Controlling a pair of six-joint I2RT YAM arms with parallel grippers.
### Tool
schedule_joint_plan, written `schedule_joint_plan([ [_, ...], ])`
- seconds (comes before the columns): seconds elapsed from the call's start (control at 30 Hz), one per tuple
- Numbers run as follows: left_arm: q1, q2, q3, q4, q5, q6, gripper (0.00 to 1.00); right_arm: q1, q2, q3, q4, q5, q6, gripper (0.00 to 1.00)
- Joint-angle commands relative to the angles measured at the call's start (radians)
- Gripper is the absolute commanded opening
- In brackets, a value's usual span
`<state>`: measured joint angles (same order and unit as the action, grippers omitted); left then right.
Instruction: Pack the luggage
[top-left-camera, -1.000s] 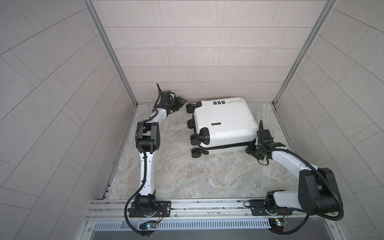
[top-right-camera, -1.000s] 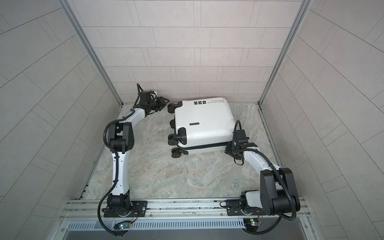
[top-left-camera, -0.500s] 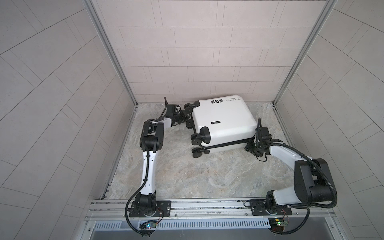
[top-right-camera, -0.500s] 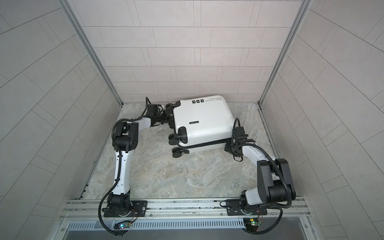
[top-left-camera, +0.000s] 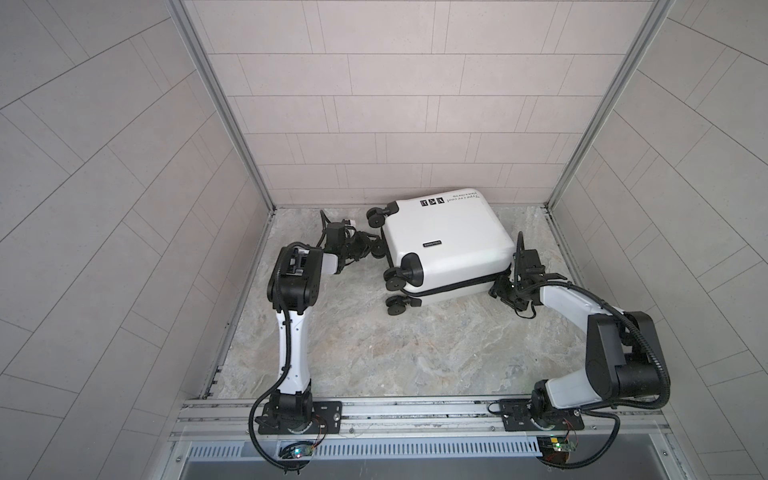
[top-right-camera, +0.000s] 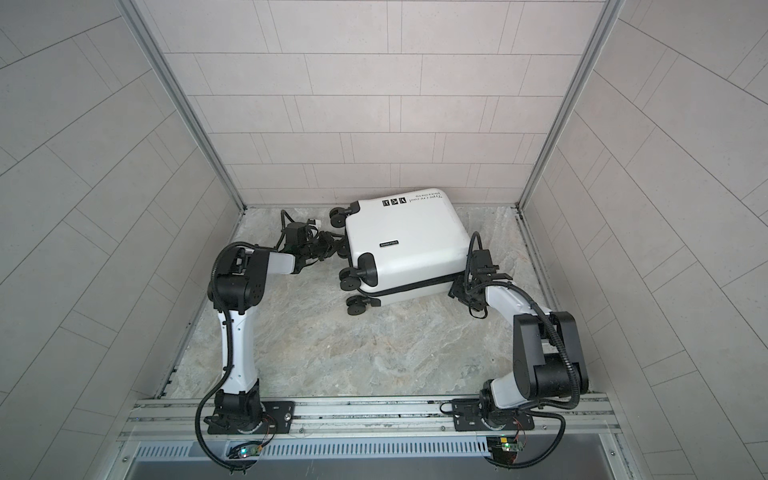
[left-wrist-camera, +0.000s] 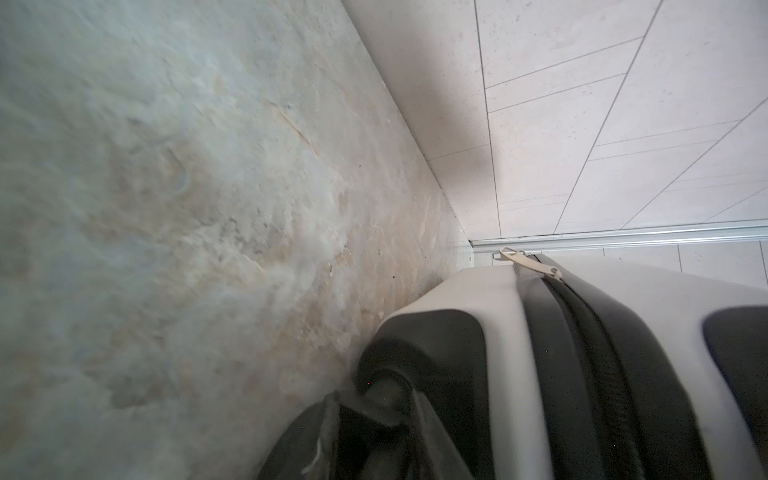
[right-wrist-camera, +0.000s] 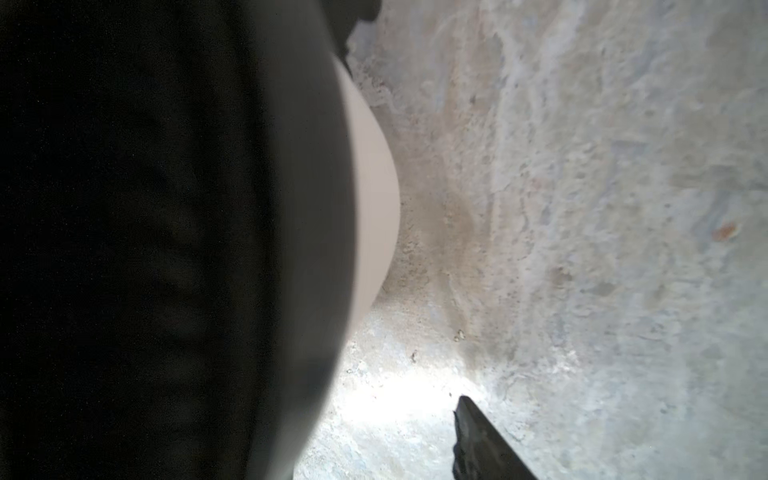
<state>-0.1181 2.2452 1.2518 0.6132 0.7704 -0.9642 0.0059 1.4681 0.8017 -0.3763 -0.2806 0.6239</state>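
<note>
Okay, small white hard-shell suitcase (top-left-camera: 444, 245) with black wheels is lying on the marbled tabletop (top-left-camera: 374, 353) near the back wall. Left gripper (top-left-camera: 365, 246) is touching its wheels and right gripper (top-left-camera: 500, 287) is sitting at its near corner. Can't tell either one's jaw state.

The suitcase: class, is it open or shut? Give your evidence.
Shut. In both top views the luggage shows its white shells meeting along the black zipper band; no lining shows. Fully zipped: cannot tell.

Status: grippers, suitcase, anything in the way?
Left gripper at the wheels, right gripper at opposite end; jaws unclear. Suitcase closed, by back wall. No obstruction seen.
</note>
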Motion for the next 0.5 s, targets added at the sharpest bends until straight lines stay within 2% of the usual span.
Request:
schedule_joint_plan([
  [0.0,-0.024,-0.054,-0.106,0.070,0.053,-0.037,0.32,-0.001,0.007,0.053,0.036,-0.016,-0.030,0.64],
  [0.27,-0.061,-0.108,-0.267,0.125,0.062,-0.033,0.30,-0.042,0.038,0.086,-0.016,-0.007,-0.072,0.66],
  [0.47,-0.106,-0.146,-0.382,0.199,0.022,-0.047,0.29,-0.084,0.042,0.093,-0.046,-0.009,-0.088,0.65],
])
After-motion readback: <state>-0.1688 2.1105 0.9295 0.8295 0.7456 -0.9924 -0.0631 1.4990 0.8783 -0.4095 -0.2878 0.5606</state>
